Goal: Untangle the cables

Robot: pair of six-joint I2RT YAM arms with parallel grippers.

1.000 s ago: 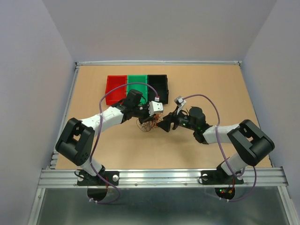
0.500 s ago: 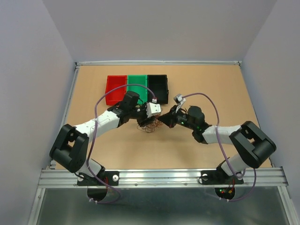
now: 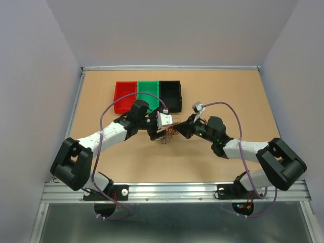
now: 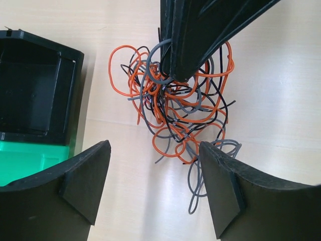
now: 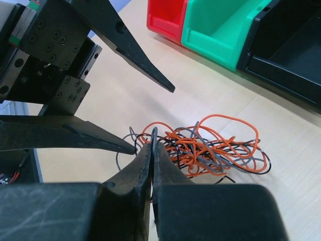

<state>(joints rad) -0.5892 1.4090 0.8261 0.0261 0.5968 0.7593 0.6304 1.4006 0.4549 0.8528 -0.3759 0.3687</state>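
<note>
Three colours of very thin wire, orange-red, dark grey and black, make up the cables (image 4: 180, 110), and they hang in one loose curly knot from your right pincer's tip, above the surface (image 3: 228, 91) between the two arms, just in front of the bins; expect them to weigh next to nothing, to be soft and springy rather than stiff, and to slip out of anything but a firm pinch; pull one strand and the whole knot will likely drag along with it, so you want one hold to anchor and one to draw. Take hold at the free loops and loose ends on the outside of the knot, such as the grey tails at its edge, not in the dense middle. Your left pincer (image 4: 154, 150) is at the knot with its jaws spread wide, one on each side, gripping nothing; your right pincer (image 5: 153, 138) is pressed tight together at the rim of the knot, and a grey loop comes out on either side of its tip, so I judge it has nipped that strand, though the contact itself is hidden. As for containers, the red bin (image 3: 124, 93), green bin (image 3: 148, 88) and black bin (image 3: 170, 90) stand touching in a row; no wire shows in the parts you can see; the left arm covers their near edge.
</note>
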